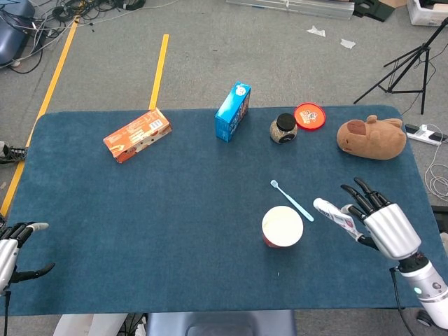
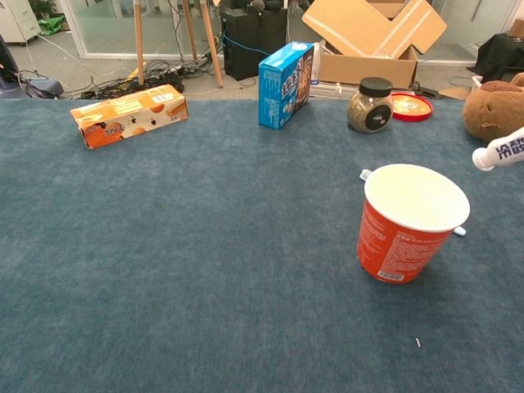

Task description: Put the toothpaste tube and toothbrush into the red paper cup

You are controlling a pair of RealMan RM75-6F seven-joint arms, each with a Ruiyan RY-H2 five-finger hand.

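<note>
Near edge: left hand [image 1: 12, 248] at table's [image 1: 175, 210] left corner, fingers apart, holding nothing; right hand [image 1: 378, 224] grips toothpaste tube [image 1: 334, 215], cap end toward red paper cup [image 1: 282, 227]. Cup upright w/ toothbrush [image 1: 292, 199] lying on table just behind it. Far edge: orange box [image 1: 137, 134], blue carton [image 1: 232, 111], jar [image 1: 283, 129], red lid [image 1: 309, 115], plush toy [image 1: 371, 137].

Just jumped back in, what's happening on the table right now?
The right hand holds the toothpaste tube up off the table, to the right of the red cup. The cup stands upright and looks empty. The toothbrush lies on the cloth just behind the cup. The left hand waits open at the table's near left edge.
</note>
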